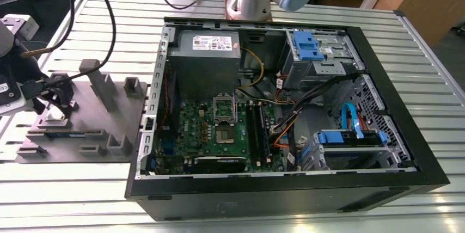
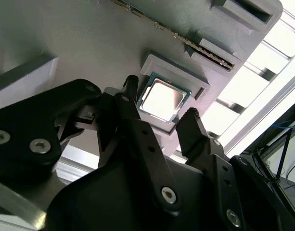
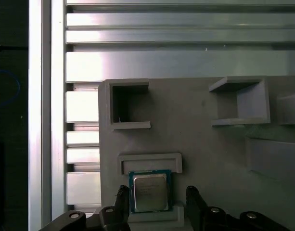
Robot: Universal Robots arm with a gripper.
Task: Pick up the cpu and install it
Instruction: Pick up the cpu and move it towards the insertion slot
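Pincer: the gripper (image 3: pixel 157 193) is partly open and grips nothing.
Fingers: the two black fingers (image 3: pixel 193 202) stand one on each side of the cpu.
Chip: the cpu (image 3: pixel 149 192) lies flat with its shiny side up. It sits in a small raised frame on the grey tray (image 3: pixel 205 144).
Other wrist view: the cpu (image 2: pixel 161 99) also sits between the tips of the gripper (image 2: pixel 161 97).
Touching or not: one finger is just beside the chip's edge, and I cannot tell if it touches. The other finger has a clear gap.
Cut off: the lower parts of the fingers run out of the first wrist view.
Exterior view: the gripper (image 1: pixel 52 99) hangs low over the grey tray (image 1: pixel 109 129) at the exterior view's left. What lies under it is hard to make out.
Thin stick: a long stick (image 2: pixel 176 34) stands on its edge in a tray slot, and one end is cut off.
Computer case: the computer case (image 1: pixel 291 108) lies open beside the tray. Its green board (image 1: pixel 218 135) is well apart from the gripper.
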